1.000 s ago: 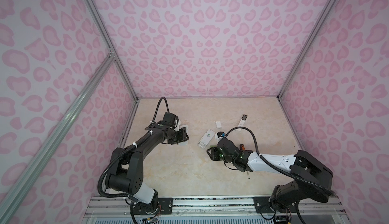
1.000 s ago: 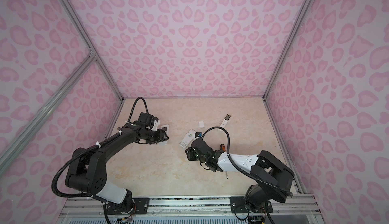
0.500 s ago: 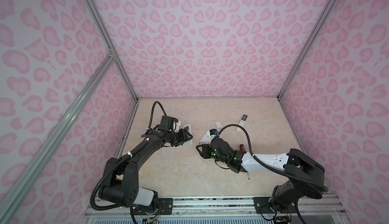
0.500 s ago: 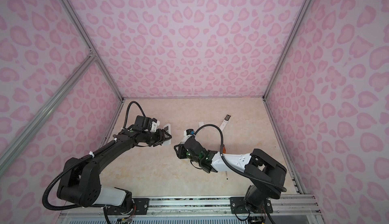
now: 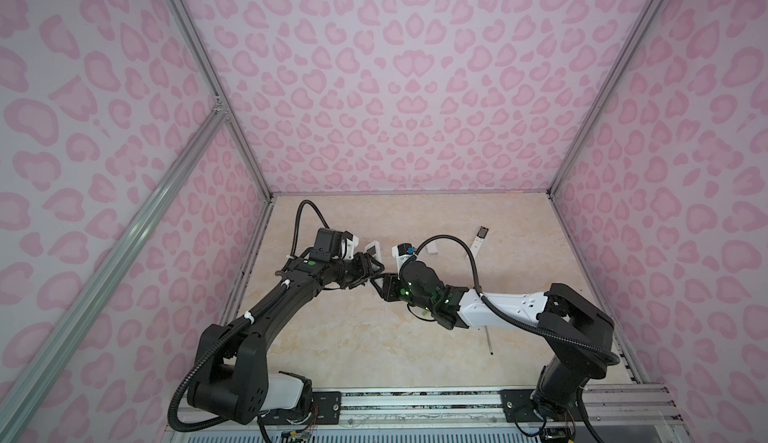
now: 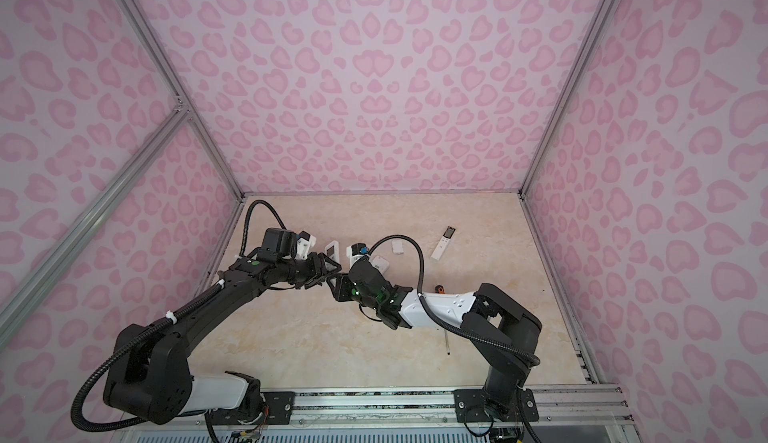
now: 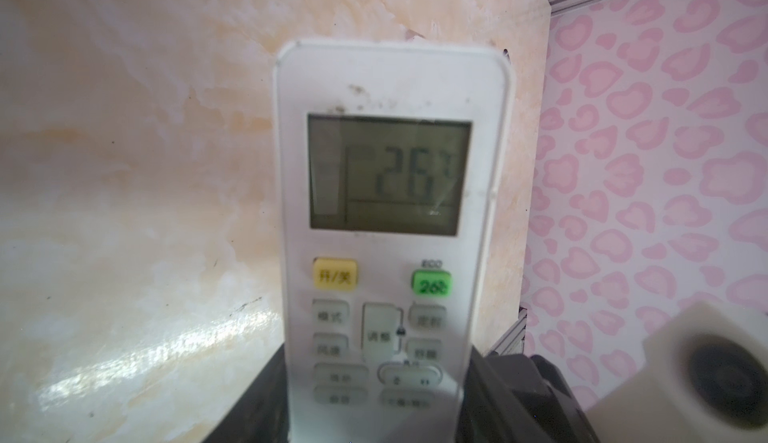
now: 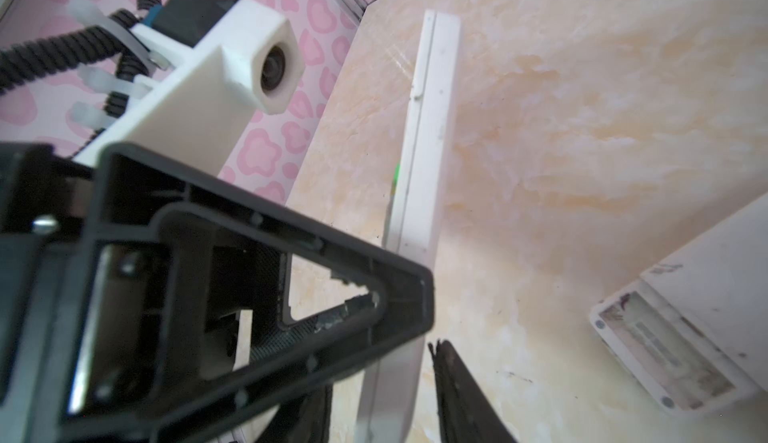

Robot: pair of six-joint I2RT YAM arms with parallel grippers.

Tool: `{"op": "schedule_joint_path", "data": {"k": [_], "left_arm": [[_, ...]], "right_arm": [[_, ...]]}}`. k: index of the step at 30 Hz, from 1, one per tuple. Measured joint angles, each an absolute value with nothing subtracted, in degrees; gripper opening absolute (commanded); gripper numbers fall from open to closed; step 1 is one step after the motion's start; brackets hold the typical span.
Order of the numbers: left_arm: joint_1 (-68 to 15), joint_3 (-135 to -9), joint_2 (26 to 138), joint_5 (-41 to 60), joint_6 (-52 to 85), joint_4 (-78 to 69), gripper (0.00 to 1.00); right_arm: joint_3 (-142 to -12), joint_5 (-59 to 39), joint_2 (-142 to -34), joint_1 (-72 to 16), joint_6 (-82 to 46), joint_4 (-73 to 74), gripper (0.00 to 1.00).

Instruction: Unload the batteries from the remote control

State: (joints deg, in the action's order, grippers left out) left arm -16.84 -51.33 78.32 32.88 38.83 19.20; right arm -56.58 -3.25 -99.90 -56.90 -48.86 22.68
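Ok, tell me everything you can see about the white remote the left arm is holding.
The white remote is scuffed plastic, with a grey screen reading 26, a yellow and a green button, and pale grey keys below. The left gripper clamps its lower end, holding it off the table, screen end outward. The right gripper sits close by; contact is unclear.

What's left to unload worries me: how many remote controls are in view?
3 remotes: one in the left gripper, one opened near the middle, one slim at far right. Others may be hidden.
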Motion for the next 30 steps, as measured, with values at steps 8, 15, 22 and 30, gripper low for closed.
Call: {"op": "schedule_joint_path", "data": {"k": [8,15,22,30], "left_arm": [[-16.84,-50.61,77.06,32.56,38.92,18.37,0.44],[-16.95,-49.84,75.53,31.97,38.92,18.39,0.54],[-16.99,-50.39,73.45,31.46,37.69,19.77,0.79],[-13.21,-55.90,69.12,30.41,34.37,24.97,0.83]], "right_arm": [[-57.21,-3.22,-100.82,-56.84,-49.52,22.61,0.08],[-55.99,-3.18,-100.14,-56.95,-49.45,24.03,0.00],[-55.59,-2.48,-99.02,-56.95,-48.51,24.08,0.00],[-55.57,1.43,-95.00,-56.97,-43.29,19.86,0.00]]}}
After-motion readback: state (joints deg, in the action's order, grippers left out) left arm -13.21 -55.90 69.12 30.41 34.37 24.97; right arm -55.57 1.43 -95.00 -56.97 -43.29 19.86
